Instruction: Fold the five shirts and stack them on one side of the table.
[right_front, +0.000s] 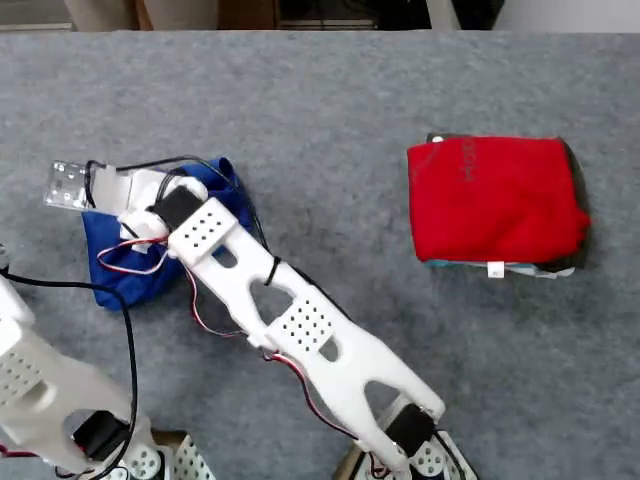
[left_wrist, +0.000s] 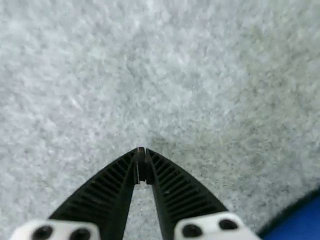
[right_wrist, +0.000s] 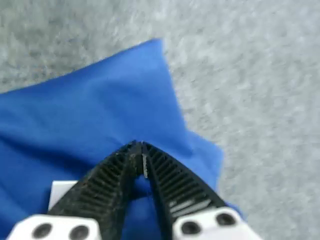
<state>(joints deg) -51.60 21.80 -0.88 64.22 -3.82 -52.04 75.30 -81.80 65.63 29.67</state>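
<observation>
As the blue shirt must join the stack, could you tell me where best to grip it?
Probably the blue shirt by its edge facing the red shirt, coming low from that side: it lies bunched together, so one pinch gathers its layers.

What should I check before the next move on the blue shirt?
1. Right gripper is over the blue shirt: ok.
2. Right gripper has hold of the fabric: cannot tell; its fingers are shut.
3. Left gripper is off the shirt, shut over bare table: ok.
4. Blue shirt is fully folded: cannot tell; the arm covers it.
5. Red shirt is folded, with bare table between the two shirts: ok.
</observation>
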